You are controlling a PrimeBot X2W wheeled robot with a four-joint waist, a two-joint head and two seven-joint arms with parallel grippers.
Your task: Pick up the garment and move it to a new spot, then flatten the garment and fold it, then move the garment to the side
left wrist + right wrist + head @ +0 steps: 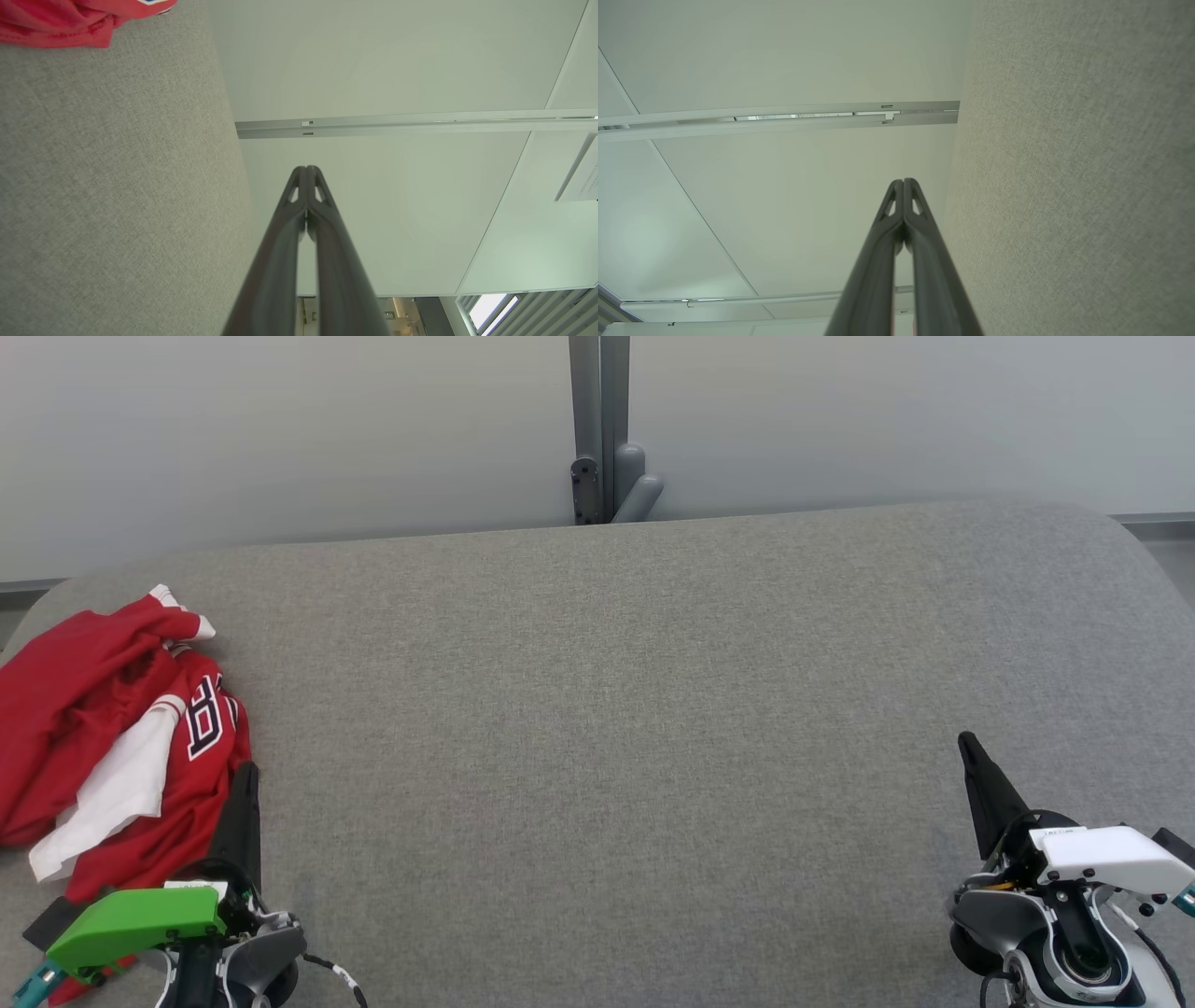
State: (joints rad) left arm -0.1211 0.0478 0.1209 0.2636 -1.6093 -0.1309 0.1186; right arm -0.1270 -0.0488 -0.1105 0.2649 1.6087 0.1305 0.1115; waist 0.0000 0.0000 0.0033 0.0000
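Head view: red garment [112, 728] crumpled at left edge of grey counter [607, 709], left hand [245, 773] just beside it, right hand [967, 741] well apart, near right. Both hands pressed together, empty. Pickup not yet begun. Next: open left hand, pinch garment, lift.

Grey table [607, 709]; crumpled red garment [112, 728] (far left edge)

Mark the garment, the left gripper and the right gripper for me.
garment [65, 700], head view, on its red body fabric.
left gripper [246, 771], head view, at its shut fingertips.
right gripper [966, 741], head view, at its shut fingertips.
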